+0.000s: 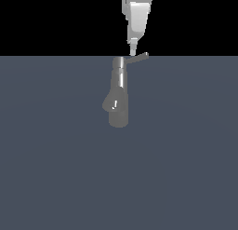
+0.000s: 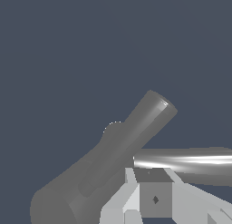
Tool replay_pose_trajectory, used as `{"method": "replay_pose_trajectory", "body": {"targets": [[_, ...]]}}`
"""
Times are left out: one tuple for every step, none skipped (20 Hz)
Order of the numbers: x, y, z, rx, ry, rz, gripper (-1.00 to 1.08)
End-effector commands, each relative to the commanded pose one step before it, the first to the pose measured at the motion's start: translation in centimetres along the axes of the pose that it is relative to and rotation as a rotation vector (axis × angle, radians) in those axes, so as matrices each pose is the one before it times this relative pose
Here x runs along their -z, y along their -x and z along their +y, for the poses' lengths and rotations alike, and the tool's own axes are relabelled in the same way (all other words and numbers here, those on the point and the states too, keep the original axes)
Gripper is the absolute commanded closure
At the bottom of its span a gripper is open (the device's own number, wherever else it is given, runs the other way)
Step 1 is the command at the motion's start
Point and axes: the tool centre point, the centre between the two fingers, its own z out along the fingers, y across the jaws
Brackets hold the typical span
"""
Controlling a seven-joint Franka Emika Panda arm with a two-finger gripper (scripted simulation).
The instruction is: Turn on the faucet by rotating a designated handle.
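Note:
The faucet [image 1: 119, 91] is a glossy grey column standing on the floor, with a stubby rounded spout [image 1: 110, 104] low on the side toward the exterior view's left. The handle [image 1: 138, 58], a thin grey rod, sticks out from the column's top toward the exterior view's right. My gripper [image 1: 132, 51] comes down from above, its narrow tip right at the rod close to the column. Its fingers look shut with nothing between them. In the wrist view the faucet [image 2: 113, 159] slants across, the shiny handle [image 2: 186, 162] lies just beyond my gripper [image 2: 152, 177].
A flat dark blue-grey floor [image 1: 186, 168] surrounds the faucet. Above it the background is black. No other objects show.

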Motion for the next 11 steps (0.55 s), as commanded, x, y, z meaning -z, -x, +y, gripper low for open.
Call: {"method": "replay_pose_trajectory", "body": {"targets": [[-1.015, -2.71, -0.334, -0.02996, 0.01097, 0.00611, 1.08], [-0.093, -0.36, -0.204, -0.00158, 0.00022, 0.00028, 1.08], [-0.09, -0.345, -0.202, -0.00135, 0.00018, 0.00023, 1.08], [-0.091, -0.355, -0.201, -0.00158, 0.00022, 0.00027, 1.08], [-0.089, -0.34, -0.199, -0.00135, 0.00018, 0.00023, 1.08], [-0.089, -0.342, -0.198, -0.00143, 0.00019, 0.00024, 1.08], [-0.088, -0.34, -0.197, -0.00143, 0.00019, 0.00024, 1.08], [-0.087, -0.337, -0.195, -0.00143, 0.00019, 0.00024, 1.08], [-0.086, -0.334, -0.194, -0.00143, 0.00019, 0.00024, 1.08], [-0.084, -0.331, -0.193, -0.00143, 0.00019, 0.00024, 1.08], [0.0, 0.0, 0.0, 0.0, 0.0, 0.0, 1.08]]}}
